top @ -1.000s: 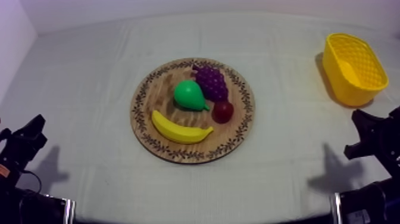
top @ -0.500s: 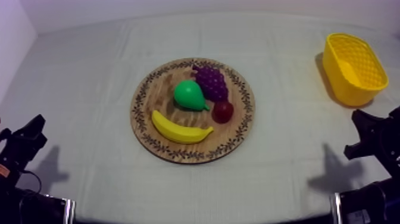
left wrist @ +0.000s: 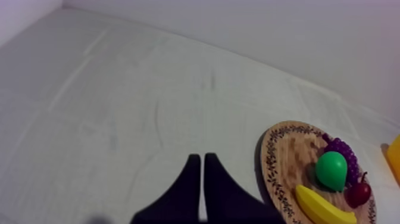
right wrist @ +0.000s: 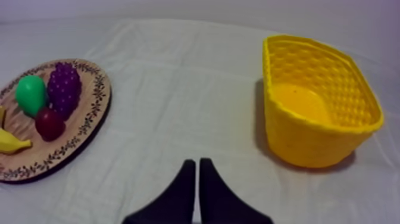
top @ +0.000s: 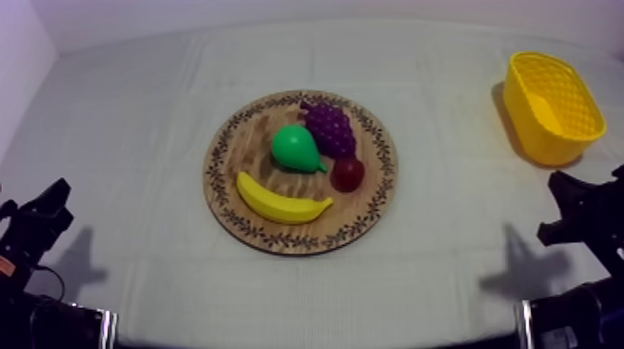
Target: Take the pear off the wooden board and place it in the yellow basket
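Found left gripper (left wrist: 199,156) clenched on nothing, black fingers (left wrist: 187,182) pressed together in a narrow wedge, parked low at 8 o'clock of the counter (top: 139,121), draped in grey-white. Found right gripper (right wrist: 196,161) in like condition: clenched, wedge-shaped, grasping nothing, parked low at 4 o'clock of the counter. Noted bare counter beneath both, each well apart from any fruit.

Located round wooden board with patterned rim (top: 279,239) near the counter's middle. Counted four toy fruits on it.

Located green pear (top: 295,148), the item under task, just off the board's centre toward 11 o'clock, lying on the wood with narrow end toward 4 o'clock. Not yet in the basket.

Recorded purple bunch of grapes (top: 330,128) at 1 o'clock of the board, close against the pear's side; cannot tell whether touching. Recorded small red fruit (top: 348,174) at 3 to 4 o'clock of the board, just beside the pear's narrow end and next to the lower end of the grapes. Recorded yellow banana (top: 279,202) at 6 to 7 o'clock of the board, curved, lying crosswise, just beside the pear.

Located yellow basket (top: 548,139) with lattice walls at 2 o'clock from the board, well apart from it, near the counter's right edge and at 12 o'clock from the right gripper. Standing upright, mouth upward, bare yellow floor visible inside in the right wrist view.
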Motion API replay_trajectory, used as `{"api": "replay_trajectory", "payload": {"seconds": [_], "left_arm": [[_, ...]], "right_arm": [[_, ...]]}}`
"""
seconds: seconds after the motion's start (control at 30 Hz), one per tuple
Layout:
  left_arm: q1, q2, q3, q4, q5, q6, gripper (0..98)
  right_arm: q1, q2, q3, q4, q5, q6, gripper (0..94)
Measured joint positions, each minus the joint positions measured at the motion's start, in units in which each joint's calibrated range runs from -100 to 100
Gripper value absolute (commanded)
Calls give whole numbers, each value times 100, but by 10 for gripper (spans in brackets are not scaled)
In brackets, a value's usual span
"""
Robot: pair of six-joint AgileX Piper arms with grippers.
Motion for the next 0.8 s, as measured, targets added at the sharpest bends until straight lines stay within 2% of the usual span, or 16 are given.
{"api": "replay_trajectory", "payload": {"seconds": [0.17,0.43,0.63,0.8], "left_arm": [[0,0,0,0,0,0,1],[0,0,0,0,0,0,1],[0,0,0,0,0,0,1],[0,0,0,0,0,0,1]], "right_arm": [[-36,0,-30,40,67,-335,4],[5,181,-531,211,374,-515,5],[-3,1073,-1407,3,411,-378,8],[-170,1971,-2382,-158,420,-284,51]]}}
